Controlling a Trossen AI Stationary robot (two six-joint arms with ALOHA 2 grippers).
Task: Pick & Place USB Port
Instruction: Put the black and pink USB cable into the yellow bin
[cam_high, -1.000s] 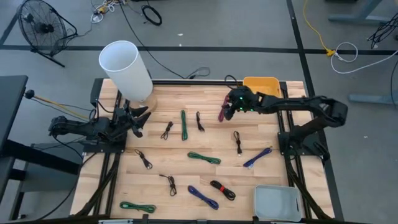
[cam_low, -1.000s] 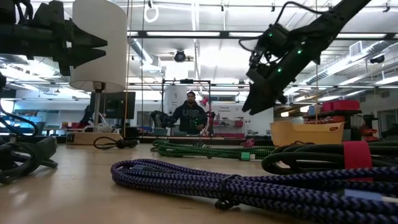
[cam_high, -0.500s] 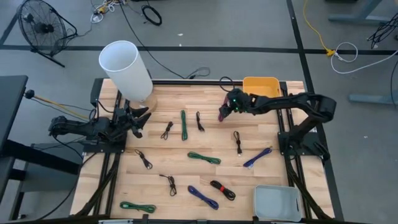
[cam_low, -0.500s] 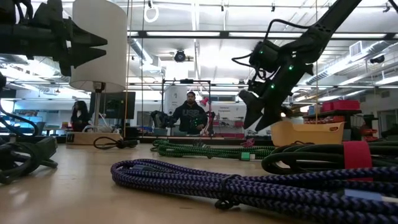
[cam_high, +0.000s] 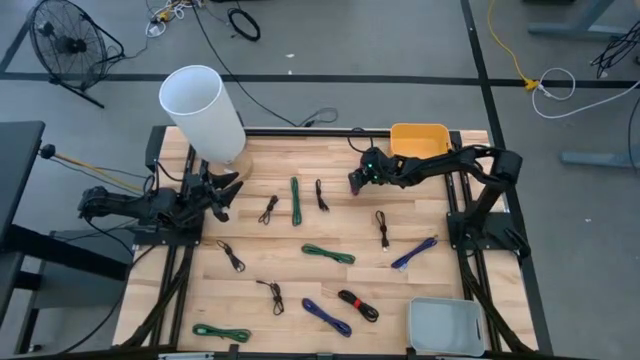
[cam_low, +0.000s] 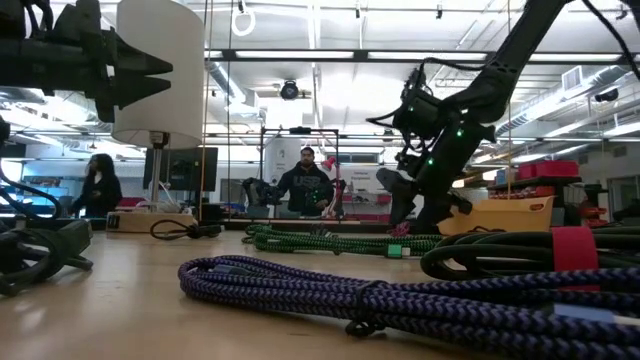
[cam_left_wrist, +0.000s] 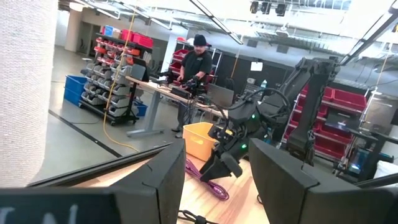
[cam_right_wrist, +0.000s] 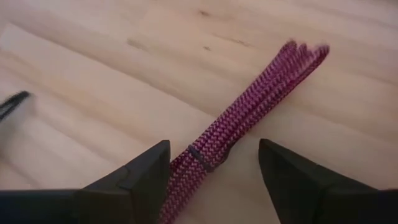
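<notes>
A magenta braided cable bundle (cam_right_wrist: 249, 118), tied with a dark band, lies flat on the wooden table near its far edge, left of the yellow bin (cam_high: 420, 138). My right gripper (cam_right_wrist: 214, 171) is open and low over it, pointing down, with one finger on either side of the bundle's tied end. In the high view my right gripper (cam_high: 356, 181) hides most of the bundle. The left wrist view shows the bundle (cam_left_wrist: 208, 185) below that gripper. My left gripper (cam_high: 226, 190) is open and waits at the table's left side beside the white cylinder (cam_high: 203, 112).
Several other bundled cables lie on the table: green (cam_high: 296, 200), black (cam_high: 321, 194), black (cam_high: 383, 227), blue (cam_high: 413, 253), green (cam_high: 328, 254), red-and-black (cam_high: 357, 305). A grey tray (cam_high: 445, 325) sits at the near right corner. People stand in the room behind.
My right gripper has come down toward the table and a little to the left, tipping to point down at the magenta cable bundle. The bundle has stayed where it lay.
</notes>
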